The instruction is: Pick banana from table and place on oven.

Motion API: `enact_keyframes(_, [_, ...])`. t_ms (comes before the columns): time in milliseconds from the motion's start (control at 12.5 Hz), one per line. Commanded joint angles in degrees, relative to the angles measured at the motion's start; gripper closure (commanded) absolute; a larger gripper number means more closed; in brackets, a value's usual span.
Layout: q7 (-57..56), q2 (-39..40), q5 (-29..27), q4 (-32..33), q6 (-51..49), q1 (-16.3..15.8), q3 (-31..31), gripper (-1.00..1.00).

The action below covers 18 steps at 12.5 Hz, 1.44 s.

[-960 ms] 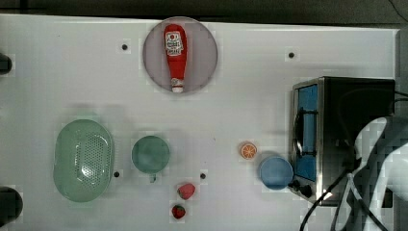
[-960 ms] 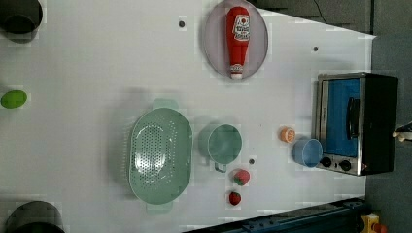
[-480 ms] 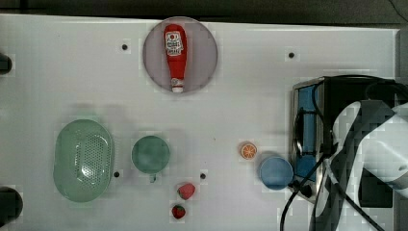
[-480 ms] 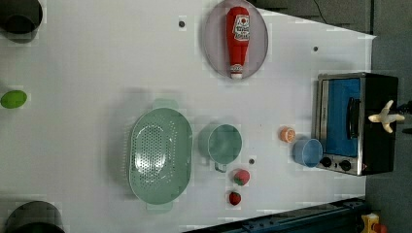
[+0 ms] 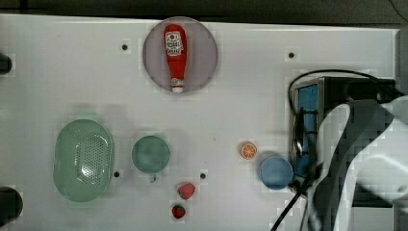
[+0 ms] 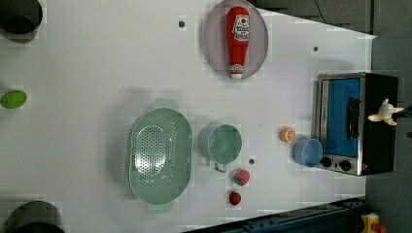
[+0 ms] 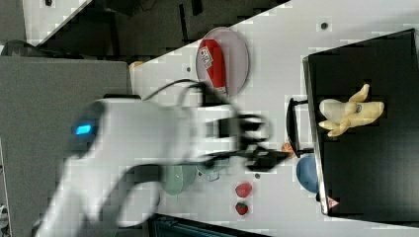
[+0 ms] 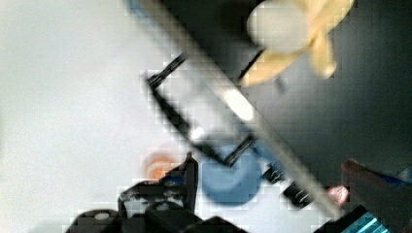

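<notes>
Fingers (image 7: 262,155) of the arm: spread apart, nothing between them, seen in the right view above the bench just short of the oven's front edge; the wrist view shows one dark finger (image 8: 190,177) and a second one at the far side, well apart.

Banana (image 7: 350,115): pale yellow, peel strips splayed, lying on the oven's black top, free of the fingers. In the left view it sits near the far right edge of that top (image 6: 386,113).

Oven (image 6: 379,150): black top, steel front frame, blue glass door with a dark handle, small knobs at one end. Stands at the left view's right side of the bench.

Bench (image 6: 97,63): white, flat, with a few dark screw holes.

Blue cup (image 6: 307,152): just in front of the oven door, by the knobs.

Orange slice (image 6: 287,134): on the bench beside the blue cup.

Ketchup bottle (image 5: 175,55): red, lying on a round grey plate (image 5: 204,50) near the top view's upper edge.

Green colander (image 5: 82,160): oval, perforated, toward the top view's left.

Green mug (image 5: 150,154): between the colander and the orange slice.

Strawberry (image 5: 178,211) and a second small red fruit (image 5: 186,190): close together, near the top view's lower edge.

Lime-green piece (image 6: 13,99): alone at the left view's left edge.
</notes>
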State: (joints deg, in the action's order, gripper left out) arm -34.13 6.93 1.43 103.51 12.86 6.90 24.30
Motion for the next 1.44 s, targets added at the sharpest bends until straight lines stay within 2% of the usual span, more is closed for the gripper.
enact_keyframes(80, [18.4, -7.9, -0.2, -2.9, -5.1, -5.1, -7.5, -1.0])
enact_keyframes(400, [42.8, -16.3, 0.0, 1.6, -6.6, -6.6, -17.9, -1.0])
enact_keyframes(560, [48.5, -19.4, 0.0, 4.0, -6.6, -6.5, -22.1, -1.0])
enact_keyframes(800, [49.4, -22.1, 0.0, 5.4, -8.7, -6.5, -24.6, -1.0])
enact_keyframes(1440, [49.4, -22.7, 0.0, 5.7, -8.5, -6.4, -24.4, -1.0])
